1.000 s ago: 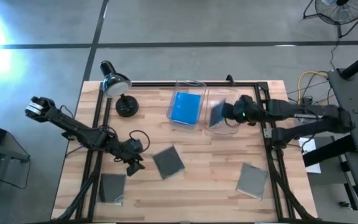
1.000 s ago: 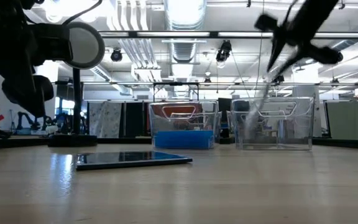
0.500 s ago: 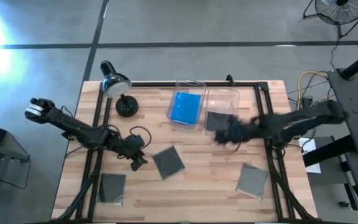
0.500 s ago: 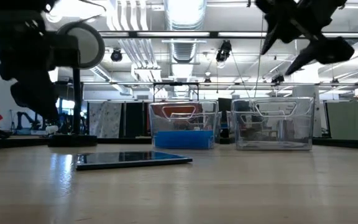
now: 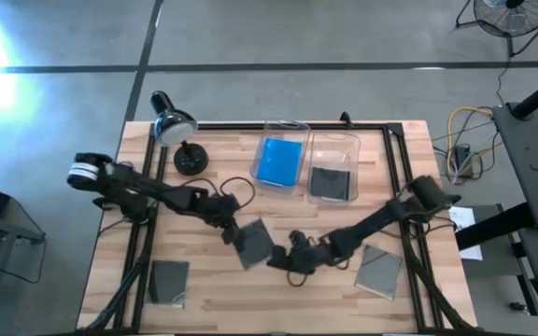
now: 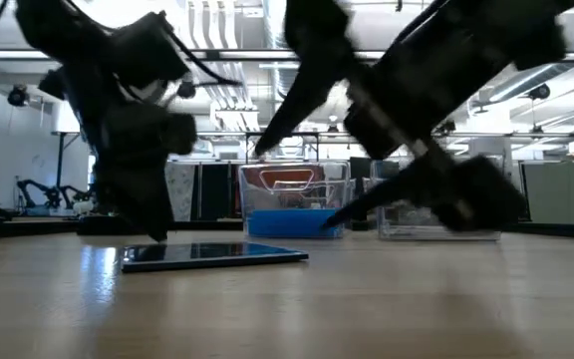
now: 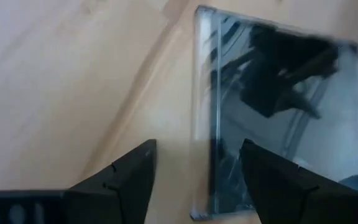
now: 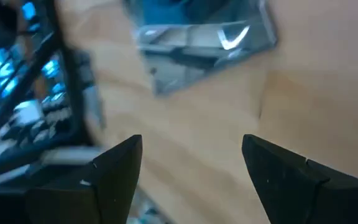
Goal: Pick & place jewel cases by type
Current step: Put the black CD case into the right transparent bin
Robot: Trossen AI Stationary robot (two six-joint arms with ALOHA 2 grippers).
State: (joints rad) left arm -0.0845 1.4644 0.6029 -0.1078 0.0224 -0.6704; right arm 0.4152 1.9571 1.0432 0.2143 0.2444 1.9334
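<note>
**Both arms close on one grey case**

On the pale wooden desk (image 5: 278,299), two clear plastic bins (image 5: 308,166) keep blue and grey sorted. Both arms converge on the flat dark grey jewel case (image 5: 253,244) mid-desk, presumably next; left gripper (image 5: 228,230) and right gripper (image 5: 283,260) flank it, jaws spread, empty.

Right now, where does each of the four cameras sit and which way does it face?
High: overhead, straight down on the table; both arms.
Low: at tabletop height, level toward the bins; both arms come in from above.
Left wrist: past the open left gripper at the middle grey case.
Right wrist: open right gripper.
All show that case.
</note>
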